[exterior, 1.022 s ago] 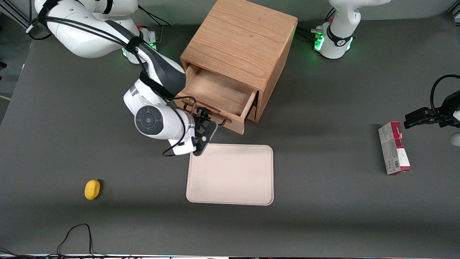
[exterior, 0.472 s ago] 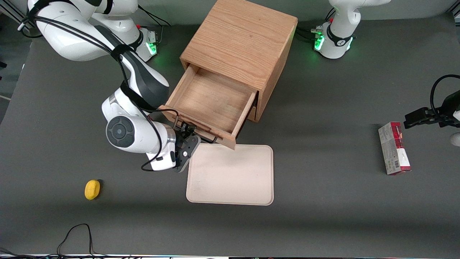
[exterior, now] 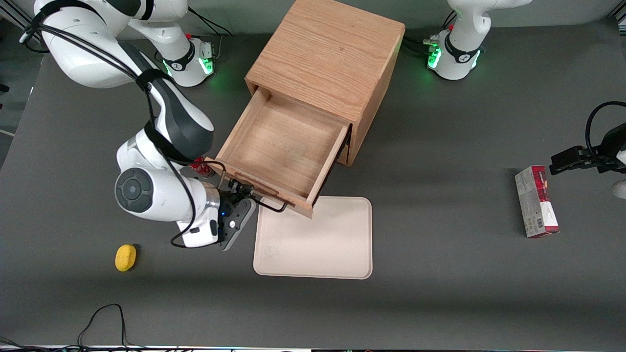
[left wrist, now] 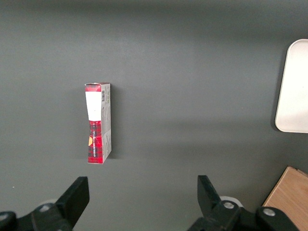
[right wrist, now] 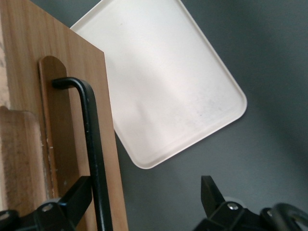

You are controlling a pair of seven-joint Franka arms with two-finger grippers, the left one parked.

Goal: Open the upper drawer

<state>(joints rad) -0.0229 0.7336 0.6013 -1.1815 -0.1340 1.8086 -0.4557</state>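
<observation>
The upper drawer (exterior: 281, 146) of the boxy oak cabinet (exterior: 327, 54) stands pulled far out, its inside empty. Its thin black wire handle (exterior: 268, 205) is on the drawer front, nearest the front camera. My right gripper (exterior: 238, 194) is at the handle's end in front of the drawer. In the right wrist view the gripper (right wrist: 144, 185) is open, jaws wide apart. The handle bar (right wrist: 91, 144) runs along the drawer front (right wrist: 29, 96) right beside one finger (right wrist: 77, 197). The lower drawer is mostly hidden under the upper one.
A cream tray (exterior: 313, 239) lies on the table in front of the drawer, its corner under the drawer front; it also shows in the right wrist view (right wrist: 159, 86). A yellow lemon (exterior: 125, 257) lies toward the working arm's end. A red box (exterior: 535, 200) lies toward the parked arm's end.
The upper drawer has slid much farther out of the cabinet. My gripper has moved with the handle, nearer the front camera and toward the working arm's end.
</observation>
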